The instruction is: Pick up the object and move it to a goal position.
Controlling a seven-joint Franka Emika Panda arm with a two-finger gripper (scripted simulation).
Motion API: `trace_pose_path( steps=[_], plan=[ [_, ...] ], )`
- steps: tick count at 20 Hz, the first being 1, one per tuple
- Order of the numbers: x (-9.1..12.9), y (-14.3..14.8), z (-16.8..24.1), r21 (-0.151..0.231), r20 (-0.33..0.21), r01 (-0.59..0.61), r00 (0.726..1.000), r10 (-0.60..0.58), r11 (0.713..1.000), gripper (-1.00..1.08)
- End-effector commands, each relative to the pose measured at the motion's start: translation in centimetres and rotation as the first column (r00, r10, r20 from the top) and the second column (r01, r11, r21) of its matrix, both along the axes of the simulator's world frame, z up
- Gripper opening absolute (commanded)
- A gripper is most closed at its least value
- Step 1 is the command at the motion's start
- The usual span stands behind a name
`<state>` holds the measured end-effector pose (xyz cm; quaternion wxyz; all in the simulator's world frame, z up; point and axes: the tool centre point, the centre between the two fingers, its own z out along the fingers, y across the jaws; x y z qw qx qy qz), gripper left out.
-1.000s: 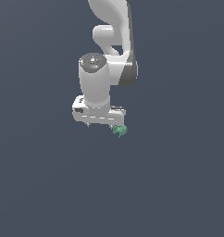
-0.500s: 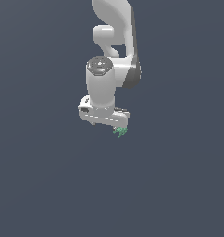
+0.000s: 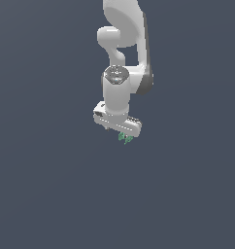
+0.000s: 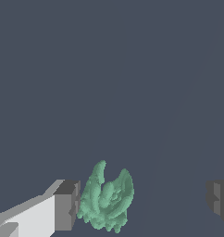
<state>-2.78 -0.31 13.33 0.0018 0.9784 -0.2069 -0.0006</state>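
The end effector (image 4: 141, 203) stands wide open, gripping nothing, the green object (image 4: 107, 198) against one finger (image 4: 66, 205), so centre it before closing.

You see the arm (image 3: 126, 44) coming down from the top centre of the exterior view to the middle of the frame. The gripper (image 3: 120, 134) sits at its lower end, just above the frame's centre. The object (image 3: 125, 138) lies directly under the gripper, toward the exterior view's right end of the hand. In the wrist view, the object (image 4: 107, 199) sits between the two fingers, right against one finger pad (image 4: 66, 206) and well apart from the other pad (image 4: 219, 200).
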Motion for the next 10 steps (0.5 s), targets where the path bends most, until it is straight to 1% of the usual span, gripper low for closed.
trace_pose_path(
  steps=[1, 5, 10],
  plan=[
    [-0.6, 0.8, -0.7, 0.001, 0.001, 0.056, 0.998, -0.056, 0.998, 1.0],
    [-1.6, 2.1, -1.8, 0.002, 0.001, 0.144, 0.99, -0.144, 0.99, 1.0],
    [-2.8, 3.4, -2.9, 0.003, 0.001, 0.242, 0.97, -0.242, 0.97, 1.0]
  ],
)
